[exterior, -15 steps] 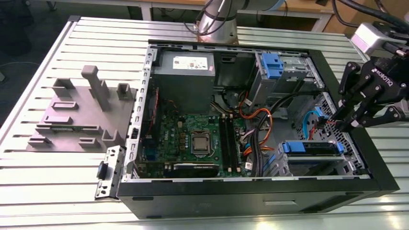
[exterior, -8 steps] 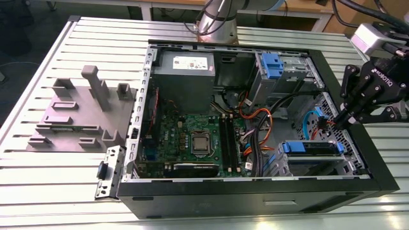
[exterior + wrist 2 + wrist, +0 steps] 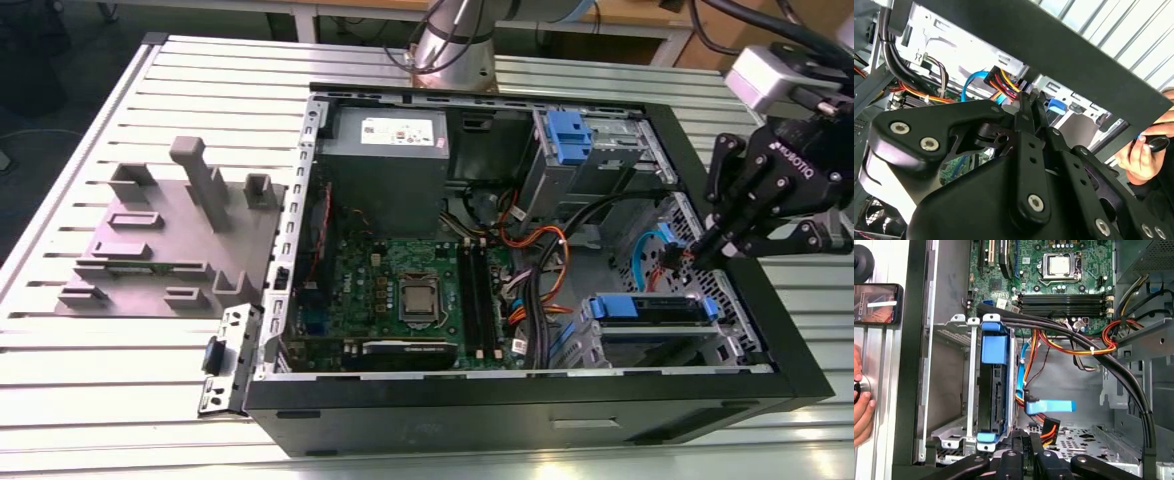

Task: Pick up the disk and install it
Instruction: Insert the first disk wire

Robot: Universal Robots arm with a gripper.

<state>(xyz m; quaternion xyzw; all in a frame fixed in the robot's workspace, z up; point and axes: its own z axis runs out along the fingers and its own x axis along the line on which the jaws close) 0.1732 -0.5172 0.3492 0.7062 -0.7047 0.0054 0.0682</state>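
The disk (image 3: 647, 308) sits on edge in the metal drive cage at the near corner of the open computer case (image 3: 534, 405), on the exterior view's right. In the first wrist view the disk (image 3: 994, 390) shows its dark side between the blue ends of its carrier. My gripper (image 3: 697, 258) hangs just above and beyond the cage, over the case's edge, fingers closed on a small black connector on the power cables. In both wrist views the gripper (image 3: 1026, 442) (image 3: 1026, 102) points at the cable bundle beside the disk.
A blue flat connector (image 3: 1050, 406) and orange-yellow power cables (image 3: 1074, 347) are beside the cage. Another blue carrier (image 3: 567, 135) stands in the far bay. A grey fixture (image 3: 160, 240) lies on the exterior view's left. A person's hand (image 3: 1141, 155) and a phone (image 3: 876, 302) are outside the case.
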